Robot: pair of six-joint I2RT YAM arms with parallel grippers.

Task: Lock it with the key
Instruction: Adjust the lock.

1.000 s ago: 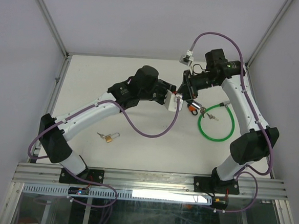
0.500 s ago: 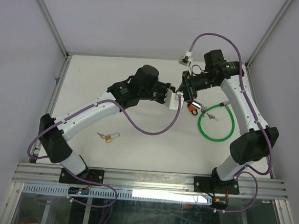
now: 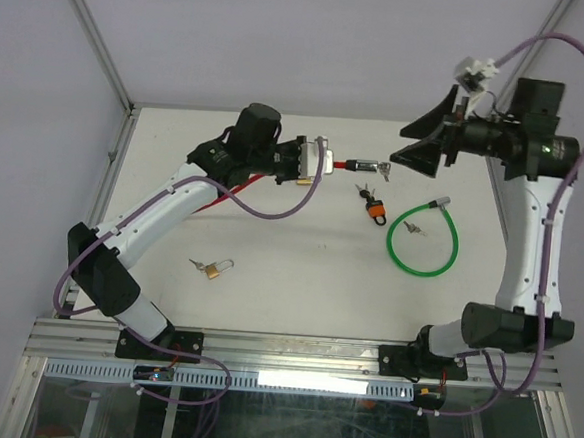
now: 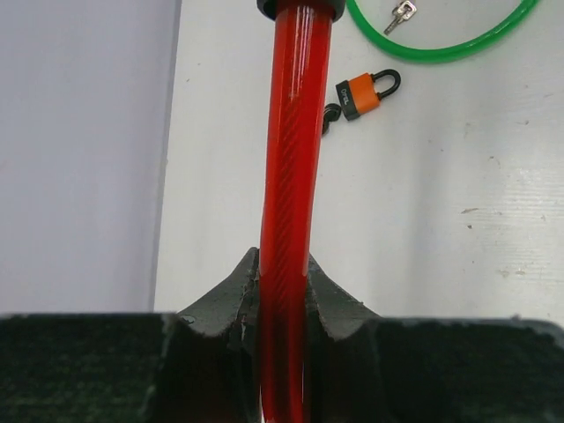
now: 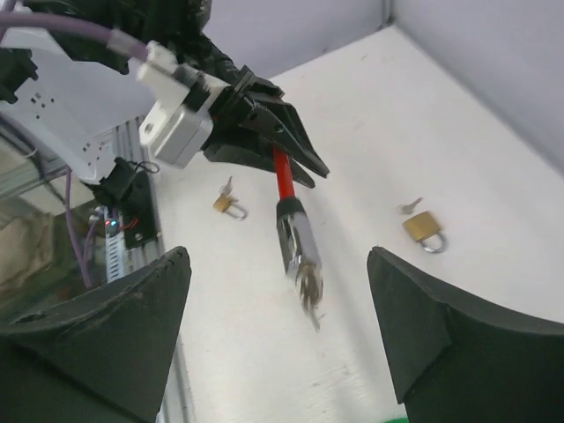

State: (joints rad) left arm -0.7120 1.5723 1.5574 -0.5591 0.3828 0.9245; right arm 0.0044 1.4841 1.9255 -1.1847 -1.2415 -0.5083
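Pale-walled booth, white table (image 3: 270, 248). Pinched in the left gripper (image 4: 284, 291), red cable lock (image 4: 291, 132), key bunch (image 5: 308, 295) hanging at its metal end. Facing that end, right gripper (image 3: 399, 146), fingers spread and empty. Best re-approached straight along the lock, taking the key bunch squarely before turning. Since a second ago: right gripper unclamped and backed off the lock.

Between left claw (image 3: 328, 162) and right claw (image 3: 402, 147), cable lock (image 3: 368, 167); before it, padlock (image 3: 375, 213); rightward, cable loop (image 3: 420, 274).
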